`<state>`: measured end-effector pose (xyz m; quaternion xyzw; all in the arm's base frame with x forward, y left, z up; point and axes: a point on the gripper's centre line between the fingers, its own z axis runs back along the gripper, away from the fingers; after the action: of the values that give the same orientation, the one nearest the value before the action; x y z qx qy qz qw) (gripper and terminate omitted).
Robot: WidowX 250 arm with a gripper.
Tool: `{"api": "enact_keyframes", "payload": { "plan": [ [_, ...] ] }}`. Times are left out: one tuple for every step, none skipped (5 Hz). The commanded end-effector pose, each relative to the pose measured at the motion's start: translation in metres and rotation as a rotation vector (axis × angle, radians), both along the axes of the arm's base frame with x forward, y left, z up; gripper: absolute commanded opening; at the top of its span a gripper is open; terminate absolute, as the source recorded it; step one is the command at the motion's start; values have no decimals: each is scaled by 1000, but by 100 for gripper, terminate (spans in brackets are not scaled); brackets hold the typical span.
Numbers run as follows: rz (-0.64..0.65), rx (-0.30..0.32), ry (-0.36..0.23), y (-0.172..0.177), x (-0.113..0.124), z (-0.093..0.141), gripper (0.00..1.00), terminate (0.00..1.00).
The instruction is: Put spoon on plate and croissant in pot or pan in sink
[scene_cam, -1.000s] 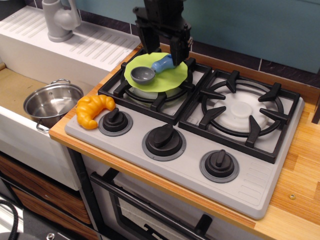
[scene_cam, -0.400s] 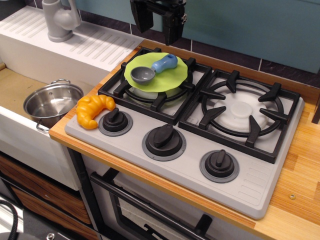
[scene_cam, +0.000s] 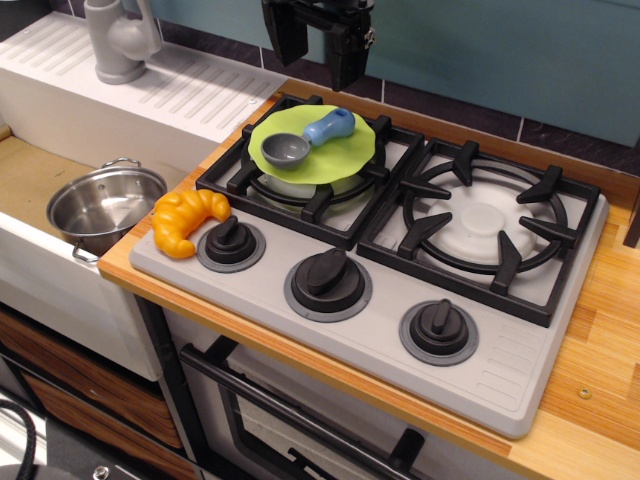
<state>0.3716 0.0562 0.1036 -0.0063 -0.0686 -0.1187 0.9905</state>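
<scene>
At the far left, the pot [scene_cam: 104, 206] is seen standing upright in the sink [scene_cam: 30, 180], close against the basin's right wall, with bare tan floor left behind it. Just to its right, the croissant [scene_cam: 186, 219] is laid on the stove's [scene_cam: 380, 330] front-left corner, beside a knob [scene_cam: 231, 241]. Farther right, the spoon [scene_cam: 307, 137] is rested on the plate [scene_cam: 340, 157], which is carried by the left burner grate. Above it, the gripper [scene_cam: 315, 52] is held apart, apparently empty, though its top is cropped.
</scene>
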Motion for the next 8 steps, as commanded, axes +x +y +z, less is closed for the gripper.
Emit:
{"api": "enact_keyframes", "payload": {
  "plan": [
    [101, 65, -190, 37, -41, 32, 100, 0],
    [104, 82, -235, 51, -54, 28, 100, 0],
    [118, 89, -268, 64, -62, 20, 100, 0],
    [178, 107, -268, 72, -71, 11, 100, 0],
    [238, 116, -274, 74, -81, 1, 100, 0],
    [280, 136, -271, 74, -89, -9, 100, 0],
    [313, 121, -256, 72, -96, -17, 100, 0],
    [318, 112, -268, 73, -101, -26, 100, 0]
  ]
}}
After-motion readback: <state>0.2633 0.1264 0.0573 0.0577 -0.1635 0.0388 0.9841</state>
